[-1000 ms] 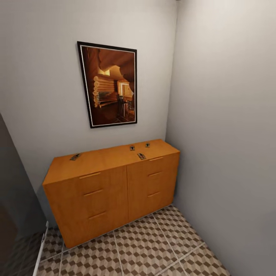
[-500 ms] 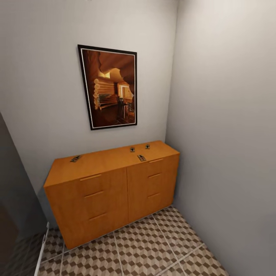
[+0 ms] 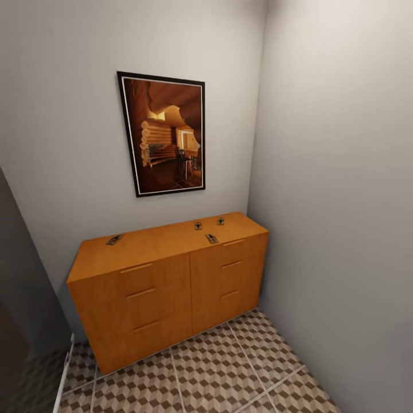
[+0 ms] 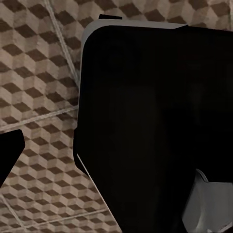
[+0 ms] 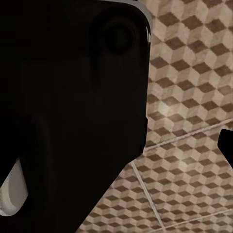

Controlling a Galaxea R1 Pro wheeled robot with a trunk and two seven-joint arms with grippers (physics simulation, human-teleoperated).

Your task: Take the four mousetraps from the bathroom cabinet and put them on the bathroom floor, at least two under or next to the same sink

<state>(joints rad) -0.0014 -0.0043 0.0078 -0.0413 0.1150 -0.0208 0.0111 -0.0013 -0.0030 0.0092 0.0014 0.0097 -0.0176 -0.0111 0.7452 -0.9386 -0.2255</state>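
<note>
Four traps (image 3: 212, 238) on cabinet (image 3: 166, 287) top, untouched. View shifted slightly, so the camera probably moved, not the traps. Pincer state: can't tell for either.

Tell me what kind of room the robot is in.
Probably a corner of a bathroom, though no fixtures show here: cube-patterned floor tiles, a low orange-brown cabinet with mousetraps on top, and a framed picture on plain grey walls.

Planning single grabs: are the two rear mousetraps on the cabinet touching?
Apart. The head view shows bare cabinet top between one mousetrap and the other.
</note>
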